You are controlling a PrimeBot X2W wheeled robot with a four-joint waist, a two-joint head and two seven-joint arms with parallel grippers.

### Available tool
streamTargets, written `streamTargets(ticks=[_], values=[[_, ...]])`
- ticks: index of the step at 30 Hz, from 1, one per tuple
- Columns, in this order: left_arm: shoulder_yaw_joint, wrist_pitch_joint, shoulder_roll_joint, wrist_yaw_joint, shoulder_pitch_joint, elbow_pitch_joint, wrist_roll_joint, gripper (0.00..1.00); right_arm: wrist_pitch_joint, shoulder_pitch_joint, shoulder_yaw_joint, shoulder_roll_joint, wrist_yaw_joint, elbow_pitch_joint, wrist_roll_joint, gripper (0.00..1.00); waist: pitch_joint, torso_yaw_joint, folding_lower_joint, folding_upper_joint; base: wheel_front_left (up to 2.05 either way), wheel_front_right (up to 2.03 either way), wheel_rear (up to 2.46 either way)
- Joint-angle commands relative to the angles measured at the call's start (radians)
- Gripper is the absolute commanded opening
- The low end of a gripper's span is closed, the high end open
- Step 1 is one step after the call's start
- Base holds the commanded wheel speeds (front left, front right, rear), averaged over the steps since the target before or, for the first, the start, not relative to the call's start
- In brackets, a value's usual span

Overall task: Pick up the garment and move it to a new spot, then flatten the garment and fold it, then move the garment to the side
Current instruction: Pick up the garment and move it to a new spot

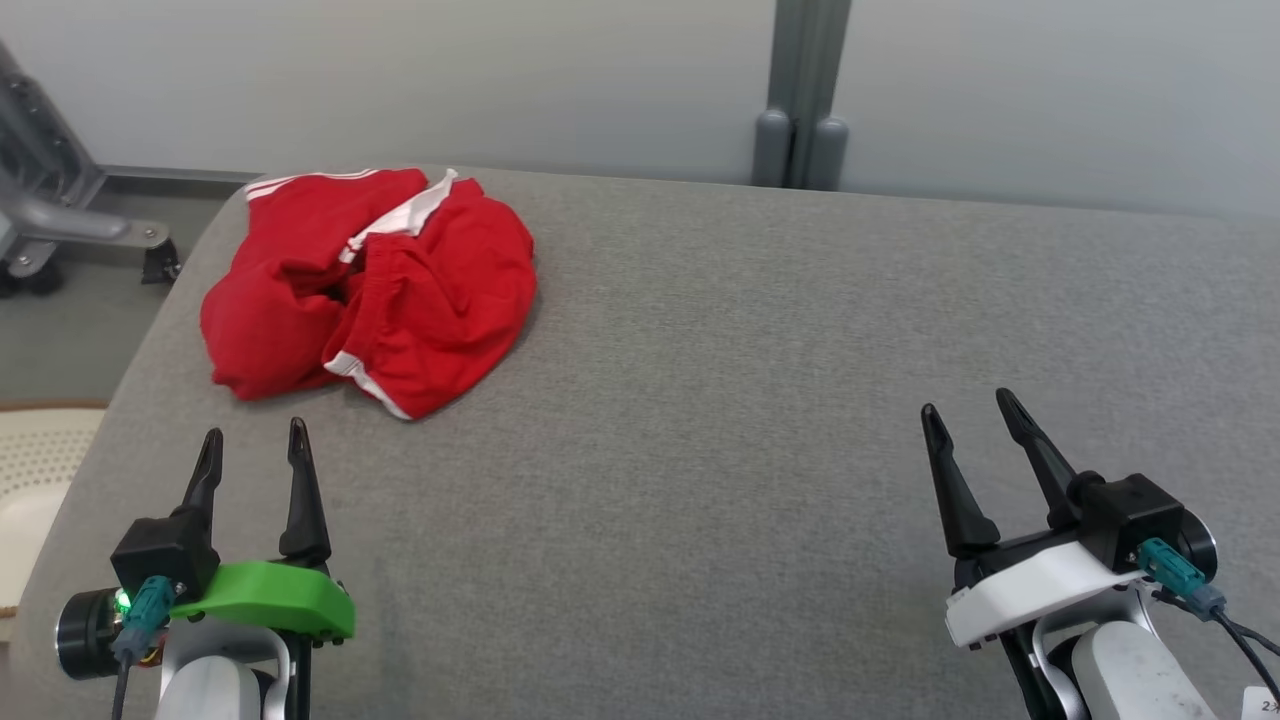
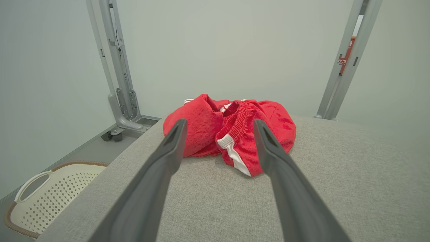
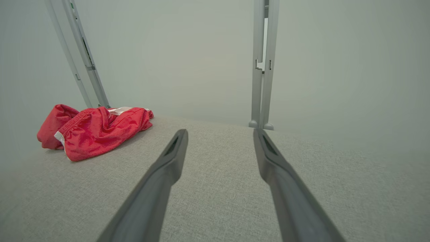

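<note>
Grey woven cloth covers the table (image 1: 760,380), and the garment (image 1: 380,290) lies bunched on it, with the table's left and far edges close beside the heap. It is red with white stripes, crumpled into a rounded mound that is somewhat wider across than deep. I can judge no clean long axis from it.

Beyond the table edge to the garment's left, lower down, sits a pale perforated basket (image 2: 50,195).

Both grippers hover on the near side of the garment with nothing in them. The left gripper (image 1: 255,430) is near the heap. Its jaws stand fully open and point almost straight at the near edge, which the tips do not touch. In the left wrist view the garment sits centred between and beyond the two fingers (image 2: 168,158). A white-striped hem (image 2: 235,161) is the closest fold to them, and an elastic waistband (image 2: 237,121) rises just behind it.

The right gripper (image 1: 967,403) is well apart from the garment, which lies far off to its left. Its jaws stand about as wide as the left's.

The left arm is plainly the nearer, so a short forward reach onto the striped hem looks like the natural first grasp. The right arm would need a long sideways reach across the table.
</note>
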Motion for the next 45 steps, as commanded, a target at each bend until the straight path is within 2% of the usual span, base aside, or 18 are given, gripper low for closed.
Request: streamTargets(ticks=[1,6,11,19,24,28,33,39,43,44,45], values=[[0.006,0.0,0.0,0.001,-0.002,-0.004,0.004,1.0,-0.003,-0.011,0.002,-0.006,0.001,-0.004,0.008,1.0,0.019,0.089,0.0,0.0,0.0,0.0,0.0],[0.028,0.0,-0.008,0.005,0.014,-0.012,0.001,1.0,-0.003,-0.024,0.009,-0.013,0.0,-0.012,0.008,1.0,0.028,0.153,0.0,0.0,0.0,0.0,0.0],[0.041,0.0,-0.015,0.003,0.017,-0.024,-0.002,1.0,-0.003,-0.032,0.012,-0.018,0.0,-0.018,0.009,1.0,0.035,0.184,0.0,0.0,0.0,0.0,0.0],[0.045,0.0,-0.022,-0.002,-0.021,-0.034,-0.004,1.0,0.004,-0.057,0.019,-0.04,0.0,-0.034,0.009,1.0,0.091,0.183,0.0,0.0,0.0,0.0,0.0],[0.002,0.0,-0.027,-0.01,-0.123,-0.006,-0.012,1.0,0.035,-0.108,0.017,-0.079,0.0,-0.09,-0.001,1.0,0.209,0.158,0.0,0.0,0.0,0.0,0.0],[-0.066,0.0,-0.028,-0.021,-0.268,0.109,-0.039,1.0,0.069,-0.157,0.005,-0.118,0.0,-0.152,-0.004,1.0,0.324,0.132,0.0,0.0,0.0,0.0,0.0],[-0.146,0.028,-0.026,-0.038,-0.485,0.349,-0.099,1.0,0.107,-0.197,-0.012,-0.154,0.0,-0.218,-0.011,1.0,0.441,0.103,0.0,0.0,0.0,0.0,0.0],[-0.175,0.091,-0.007,-0.05,-0.672,0.599,-0.158,1.0,0.126,-0.208,-0.026,-0.175,0.0,-0.253,-0.004,1.0,0.507,0.076,0.0,0.0,0.0,0.0,0.0],[-0.194,0.11,0.005,-0.052,-0.738,0.699,-0.199,1.0,0.128,-0.198,-0.028,-0.181,0.0,-0.267,0.0,1.0,0.519,0.067,0.0,0.0,0.0,0.0,0.0],[-0.205,0.109,0.008,-0.053,-0.744,0.713,-0.204,0.95,0.127,-0.195,-0.03,-0.183,0.0,-0.268,0.001,1.0,0.518,0.066,0.0,0.0,0.0,0.0,0.0],[-0.219,0.101,0.011,-0.053,-0.749,0.724,-0.217,0.79,0.127,-0.192,-0.032,-0.184,0.0,-0.27,0.002,1.0,0.515,0.066,0.0,0.0,0.0,0.0,0.0]])
